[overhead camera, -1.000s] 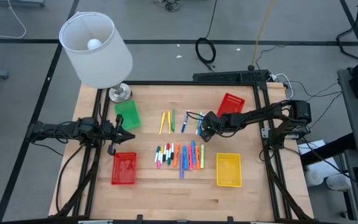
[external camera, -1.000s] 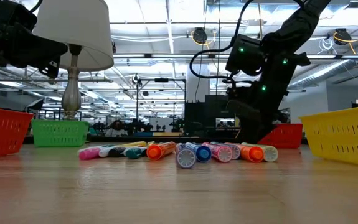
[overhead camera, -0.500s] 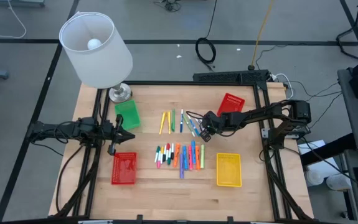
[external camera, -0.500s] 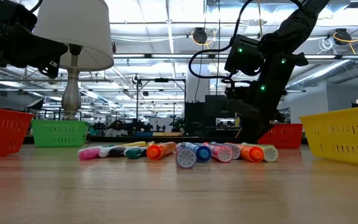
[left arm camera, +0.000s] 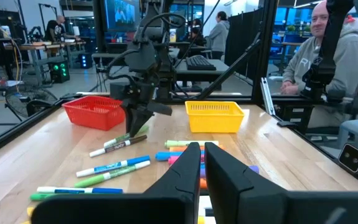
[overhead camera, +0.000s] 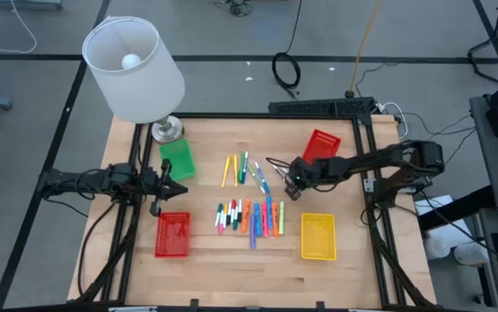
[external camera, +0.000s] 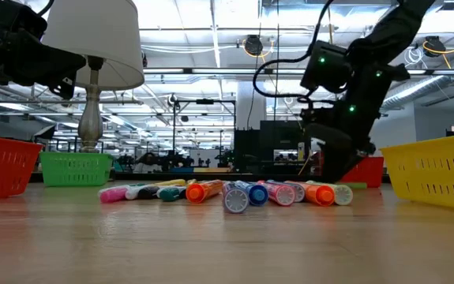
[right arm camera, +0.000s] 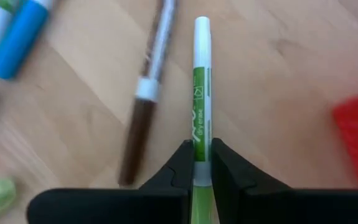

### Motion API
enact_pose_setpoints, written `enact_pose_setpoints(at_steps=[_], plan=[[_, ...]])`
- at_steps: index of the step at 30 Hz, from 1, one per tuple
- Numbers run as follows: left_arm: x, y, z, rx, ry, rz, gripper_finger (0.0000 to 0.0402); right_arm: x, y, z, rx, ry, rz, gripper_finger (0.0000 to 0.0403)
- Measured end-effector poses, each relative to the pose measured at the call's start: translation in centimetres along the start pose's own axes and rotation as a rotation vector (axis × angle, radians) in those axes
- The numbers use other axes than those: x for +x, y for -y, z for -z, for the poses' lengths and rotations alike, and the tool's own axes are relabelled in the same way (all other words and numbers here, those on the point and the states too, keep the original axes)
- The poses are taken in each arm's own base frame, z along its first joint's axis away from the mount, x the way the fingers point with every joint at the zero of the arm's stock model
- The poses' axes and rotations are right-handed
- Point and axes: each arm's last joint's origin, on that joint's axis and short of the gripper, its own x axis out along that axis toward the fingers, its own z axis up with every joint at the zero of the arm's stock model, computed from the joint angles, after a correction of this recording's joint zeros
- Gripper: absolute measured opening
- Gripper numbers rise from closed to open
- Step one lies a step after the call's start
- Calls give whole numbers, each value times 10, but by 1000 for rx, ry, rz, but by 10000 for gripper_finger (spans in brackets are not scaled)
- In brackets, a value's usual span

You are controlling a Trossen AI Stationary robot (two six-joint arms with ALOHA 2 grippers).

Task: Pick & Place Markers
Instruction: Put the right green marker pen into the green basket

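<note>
Between the right gripper's (right arm camera: 202, 163) fingers a green-and-white marker (right arm camera: 201, 87) is now clamped — a second ago those fingers stood wider, over the loose pens at centre frame in the high view; since then that gripper (overhead camera: 293, 184) has drawn slightly toward the right, so the pick looks made, I judge; where the marker goes next, I cannot tell. A brown marker (right arm camera: 146, 93) lies just beside it on the worktop (overhead camera: 205, 269); the main row of markers (overhead camera: 250, 217) sits lower centre, unmoved. At left of the frame the left gripper (overhead camera: 177, 185) waits — fingers together, nothing held — between the green basket (overhead camera: 177, 159) and a red basket (overhead camera: 172, 235).
</note>
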Motion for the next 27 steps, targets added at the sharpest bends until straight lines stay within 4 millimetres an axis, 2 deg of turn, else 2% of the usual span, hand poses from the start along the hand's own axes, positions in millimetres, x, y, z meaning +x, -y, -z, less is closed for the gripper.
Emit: enact_pose_setpoints(at_steps=[17, 27], plan=[[0, 0, 0, 0, 0, 0, 31, -39, 0, -15, 1, 184, -105, 23], [0, 0, -1, 0, 6, 0, 31, -68, -4, -32, -148, 420, -214, 24]])
